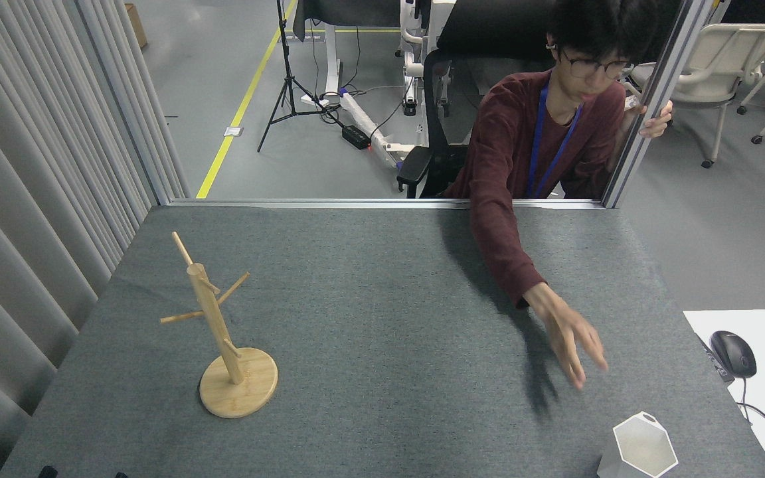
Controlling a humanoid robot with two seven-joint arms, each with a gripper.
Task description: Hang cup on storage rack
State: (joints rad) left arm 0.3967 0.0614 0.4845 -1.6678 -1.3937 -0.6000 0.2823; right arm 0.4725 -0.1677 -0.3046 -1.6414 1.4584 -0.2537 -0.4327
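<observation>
Two task things sit well apart on the grey felt table. Taking the storage rack as landmark, upright on its round base, the cup stands far to its right at the table's near edge, rim up. A person's hand hovers between them, nearer the cup, not touching it. No writing is legible anywhere. Only the left gripper's fingertips show, apart, at the bottom left edge, so the right gripper's jaws cannot be judged.
</observation>
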